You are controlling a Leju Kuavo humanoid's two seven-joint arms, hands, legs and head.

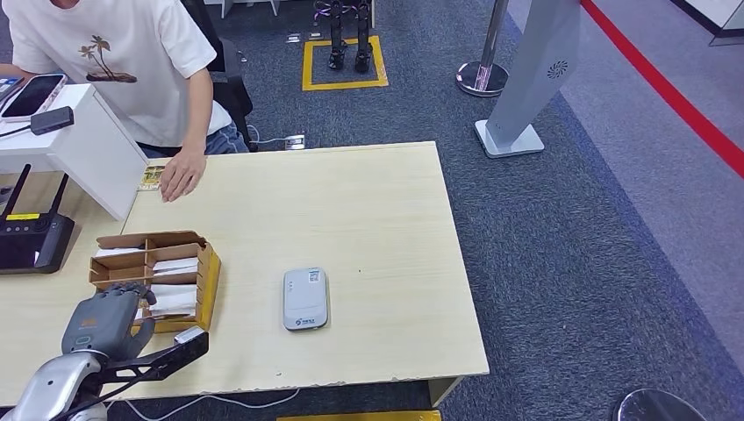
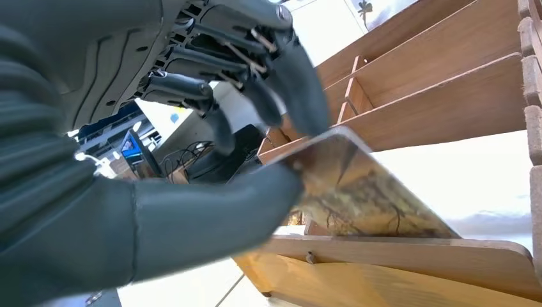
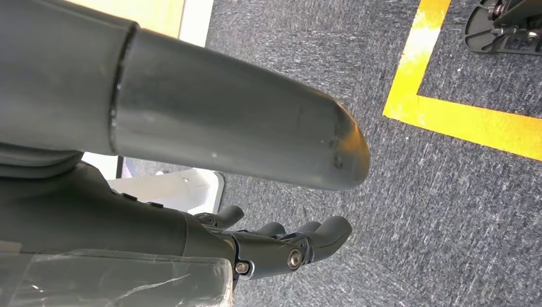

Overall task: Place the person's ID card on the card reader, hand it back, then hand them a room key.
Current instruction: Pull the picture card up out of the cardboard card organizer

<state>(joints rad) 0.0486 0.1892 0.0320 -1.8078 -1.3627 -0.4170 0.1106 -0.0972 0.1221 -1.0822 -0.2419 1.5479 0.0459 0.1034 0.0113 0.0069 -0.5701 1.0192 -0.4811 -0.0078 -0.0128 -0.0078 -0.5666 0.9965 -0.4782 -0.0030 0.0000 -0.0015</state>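
One thin card with a glossy brown-and-gold printed face sits pinched between the thumb and dark fingers of the left hand, its lower part still down inside the brown cardboard box of slotted compartments; the left wrist view shows the card tilted against the wooden-coloured dividers. That box stands near the left front corner of the pale wooden desk, with white cards lying in its slots.

Right of the box, apart from it, a small grey rounded-rectangle card reader lies flat on the desk, bare desktop all around it up to the front and right edges. At the far left edge a person in a white T-shirt rests a hand on the desk, fingertips touching a small yellowish printed card that lies against a white slanted stand. A black router with two antennas sits on the left, behind the box.

The right hand hangs over grey carpet beside a yellow floor line, holding nothing, its fingers loosely curved and apart from the thumb.
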